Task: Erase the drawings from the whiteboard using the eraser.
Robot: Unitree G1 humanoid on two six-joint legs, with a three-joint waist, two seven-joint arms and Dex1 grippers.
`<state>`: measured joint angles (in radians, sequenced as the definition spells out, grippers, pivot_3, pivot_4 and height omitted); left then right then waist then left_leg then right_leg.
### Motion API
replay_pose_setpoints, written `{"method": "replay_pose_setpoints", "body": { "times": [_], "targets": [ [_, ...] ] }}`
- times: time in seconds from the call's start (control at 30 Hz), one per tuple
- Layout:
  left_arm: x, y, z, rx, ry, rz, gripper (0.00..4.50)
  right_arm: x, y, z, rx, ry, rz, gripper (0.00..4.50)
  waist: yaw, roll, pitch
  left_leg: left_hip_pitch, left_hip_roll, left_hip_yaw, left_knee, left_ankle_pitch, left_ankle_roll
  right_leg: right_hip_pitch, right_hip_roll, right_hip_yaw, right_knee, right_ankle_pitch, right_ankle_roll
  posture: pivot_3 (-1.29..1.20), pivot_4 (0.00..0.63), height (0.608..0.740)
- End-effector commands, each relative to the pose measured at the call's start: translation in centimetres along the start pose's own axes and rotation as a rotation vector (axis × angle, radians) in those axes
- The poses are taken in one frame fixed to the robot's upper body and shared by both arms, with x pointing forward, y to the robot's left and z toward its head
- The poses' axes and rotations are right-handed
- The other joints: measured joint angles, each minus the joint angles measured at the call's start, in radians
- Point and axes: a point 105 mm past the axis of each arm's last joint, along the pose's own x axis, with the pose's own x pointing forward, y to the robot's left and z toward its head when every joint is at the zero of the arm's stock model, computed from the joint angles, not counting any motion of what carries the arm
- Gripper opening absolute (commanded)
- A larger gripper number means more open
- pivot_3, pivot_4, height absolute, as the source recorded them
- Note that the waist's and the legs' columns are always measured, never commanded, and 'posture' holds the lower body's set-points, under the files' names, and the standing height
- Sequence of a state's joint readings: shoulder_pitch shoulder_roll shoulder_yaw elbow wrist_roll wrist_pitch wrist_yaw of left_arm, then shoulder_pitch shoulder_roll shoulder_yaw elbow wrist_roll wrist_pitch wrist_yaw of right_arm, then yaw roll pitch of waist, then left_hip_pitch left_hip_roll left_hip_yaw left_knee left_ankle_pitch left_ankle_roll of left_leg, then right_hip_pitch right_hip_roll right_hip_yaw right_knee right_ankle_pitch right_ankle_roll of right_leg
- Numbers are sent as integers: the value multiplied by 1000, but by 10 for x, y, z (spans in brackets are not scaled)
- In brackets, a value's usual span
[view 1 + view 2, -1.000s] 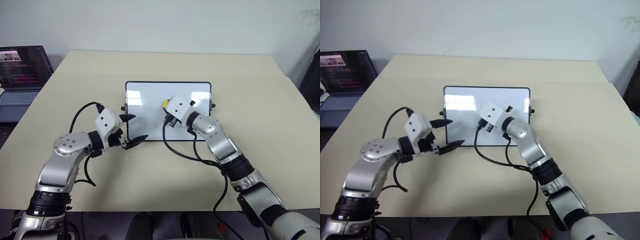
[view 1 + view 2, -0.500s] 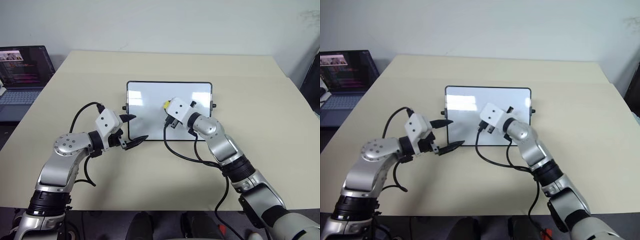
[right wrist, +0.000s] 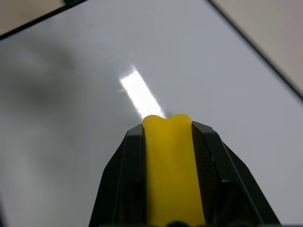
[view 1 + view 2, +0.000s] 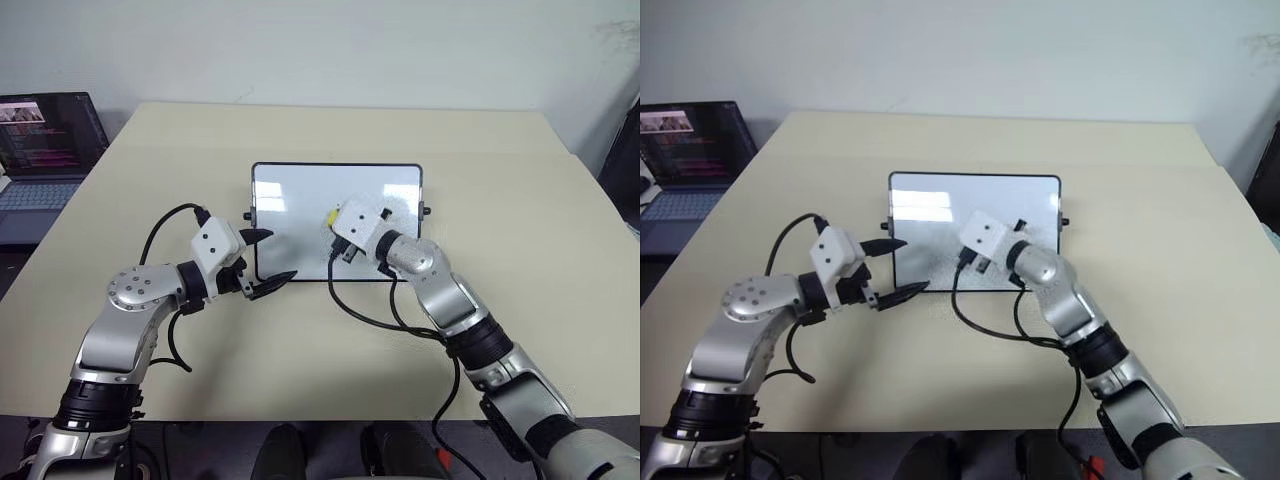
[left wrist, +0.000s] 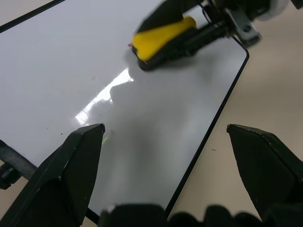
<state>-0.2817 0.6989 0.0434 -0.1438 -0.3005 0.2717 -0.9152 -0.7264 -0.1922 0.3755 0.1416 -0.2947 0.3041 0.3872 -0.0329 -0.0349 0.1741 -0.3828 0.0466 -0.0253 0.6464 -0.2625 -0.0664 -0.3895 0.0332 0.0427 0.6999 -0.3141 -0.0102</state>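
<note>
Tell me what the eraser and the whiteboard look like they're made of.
The eraser looks like soft foam or rubber: matte yellow, pinched in where the right gripper squeezes it, with a dark, perhaps felt, underside. The whiteboard looks like glossy coated board, showing a bright light reflection, in a thin black frame, likely plastic.

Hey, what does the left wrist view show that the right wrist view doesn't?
Left wrist only: the open left gripper at the whiteboard's near corner and tiny red specks of drawing residue. Right wrist only: the eraser end-on, pinched between the right gripper's fingers. Both: the yellow eraser over the glossy whiteboard.
</note>
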Motion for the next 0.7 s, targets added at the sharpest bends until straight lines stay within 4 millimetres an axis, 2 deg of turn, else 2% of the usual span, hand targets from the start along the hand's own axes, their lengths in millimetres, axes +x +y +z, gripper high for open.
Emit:
{"method": "replay_pose_setpoints", "body": {
  "times": [0.03, 0.23, 0.37, 0.47, 0.7],
  "targets": [
    [0, 1, 9, 30, -25, -1, 4500, 0, -16, 7, -15, -27, -73, 997, 0, 0, 0, 0, 0, 0, 0, 0, 0, 0, 0, 0, -1, 0, 0, 0, 150, 740],
    [1, 1, 10, 30, -28, -4, 4500, -7, 4, -20, -30, 85, 57, 997, 0, 0, 0, -1, 0, 0, -1, 0, 0, 0, 0, 0, -2, 0, 0, 0, 150, 740],
    [2, 2, 10, 28, -29, -6, 4500, -14, 14, -29, -30, 125, 125, 997, 0, 0, 0, 0, 0, 0, 0, 0, 0, 1, 0, 0, -1, 0, 0, 0, 150, 740],
    [3, 1, 10, 27, -30, -10, 4500, -15, 15, -24, -35, 108, 134, 997, 0, 0, 0, 1, 0, 0, 0, 0, 0, 1, 0, 0, 0, 0, 0, 0, 150, 740],
    [4, 0, 10, 25, -33, -17, 4500, -5, -7, 1, -55, 3, -9, 997, -2, 0, 0, 1, 0, 0, 0, 0, 0, 1, 0, 0, 0, 0, 0, 0, 150, 740]
  ]
}}
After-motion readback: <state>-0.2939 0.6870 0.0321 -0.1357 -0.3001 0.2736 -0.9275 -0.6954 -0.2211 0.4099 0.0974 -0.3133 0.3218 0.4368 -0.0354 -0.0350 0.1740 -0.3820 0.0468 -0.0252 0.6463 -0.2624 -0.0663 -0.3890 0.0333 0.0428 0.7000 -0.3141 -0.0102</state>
